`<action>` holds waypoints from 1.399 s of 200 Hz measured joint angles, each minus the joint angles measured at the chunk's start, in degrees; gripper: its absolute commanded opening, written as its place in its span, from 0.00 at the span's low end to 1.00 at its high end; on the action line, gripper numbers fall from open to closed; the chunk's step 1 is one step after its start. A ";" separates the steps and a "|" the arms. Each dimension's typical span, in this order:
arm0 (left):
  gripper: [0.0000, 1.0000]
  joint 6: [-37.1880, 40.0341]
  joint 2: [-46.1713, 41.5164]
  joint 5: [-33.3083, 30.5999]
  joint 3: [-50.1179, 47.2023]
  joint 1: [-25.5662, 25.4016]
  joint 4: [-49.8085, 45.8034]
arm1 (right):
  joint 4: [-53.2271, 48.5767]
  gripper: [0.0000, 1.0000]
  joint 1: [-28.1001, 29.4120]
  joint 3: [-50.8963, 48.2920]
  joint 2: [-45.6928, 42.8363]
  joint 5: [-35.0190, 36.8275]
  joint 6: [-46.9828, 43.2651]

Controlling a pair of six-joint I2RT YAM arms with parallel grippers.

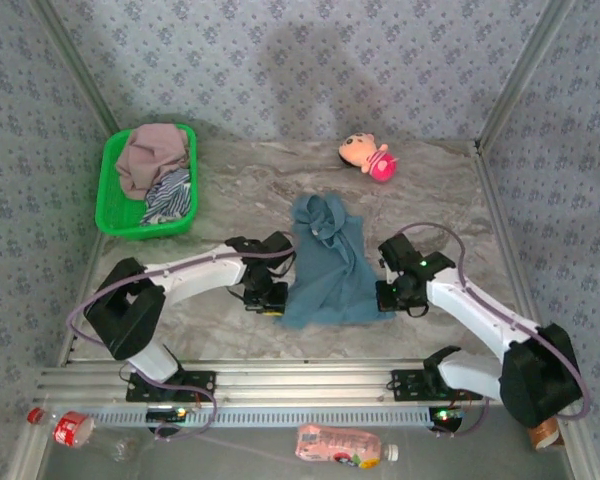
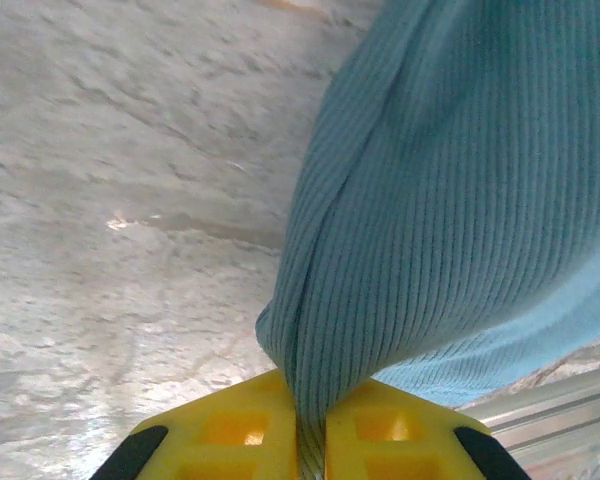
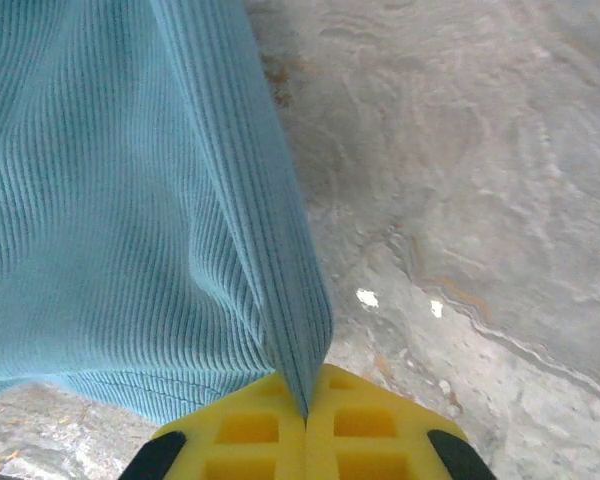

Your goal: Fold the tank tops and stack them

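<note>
the teal tank top [image 1: 325,265] is lying on the marbled table [image 1: 240,190], midway between the two arms. its long axis is running away from the bases, with the bunched strap end pointing at the far wall and the wide hem sitting nearest the arms. the left gripper [image 1: 276,303] is pinching the hem's left corner and the right gripper [image 1: 387,296] its right corner, so the hem is spanning sideways between them and each arm is equally near its own corner. in the wrist views the left gripper [image 2: 310,445] and right gripper [image 3: 305,430] are each showing yellow jaws clamping together on a thin ridge of cloth. judging from this, the coming move is turning on carrying both corners evenly along that long axis. the fabric is looking like soft, finely ribbed, dusty blue-green knit, rumpled at the far end. the mauve top [image 1: 152,155] and the striped top [image 1: 168,197] are waiting in the green basket [image 1: 105,205] at far left.
</note>
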 measured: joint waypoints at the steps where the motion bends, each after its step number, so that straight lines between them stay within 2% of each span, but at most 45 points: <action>1: 0.13 0.09 0.00 0.02 0.00 0.13 0.00 | -0.15 0.00 -0.11 0.07 -0.24 0.00 0.00; 59: 0.16 0.59 0.81 0.48 -0.35 2.01 1.75 | -4.24 0.00 -1.49 4.42 -6.91 -0.02 0.44; 95: 0.17 0.96 6.84 0.35 -0.28 1.99 4.37 | -5.51 0.00 -2.38 6.43 -8.02 -0.02 0.42; 124: 0.20 2.12 9.62 -1.14 2.64 1.81 2.75 | -8.72 0.00 -4.35 7.65 -8.41 0.57 0.35; 162: 0.23 3.13 9.84 -2.36 3.08 1.46 2.01 | -11.45 0.00 -8.48 9.27 -10.86 0.61 0.33; 210: 0.28 2.84 8.94 -2.56 2.60 1.14 2.58 | -12.02 0.00 -9.60 8.79 -10.60 -0.09 0.39; 237: 0.26 2.21 8.72 -2.58 2.32 0.33 2.54 | -11.13 0.00 -9.70 7.61 -9.90 -0.28 0.59; 265: 0.18 2.21 8.70 -3.52 2.29 -0.04 1.77 | -11.02 0.00 -9.70 6.86 -9.68 -1.05 0.63; 280: 0.17 2.34 8.68 -4.31 2.34 0.11 0.52 | -10.95 0.00 -9.70 6.86 -9.68 -1.25 0.63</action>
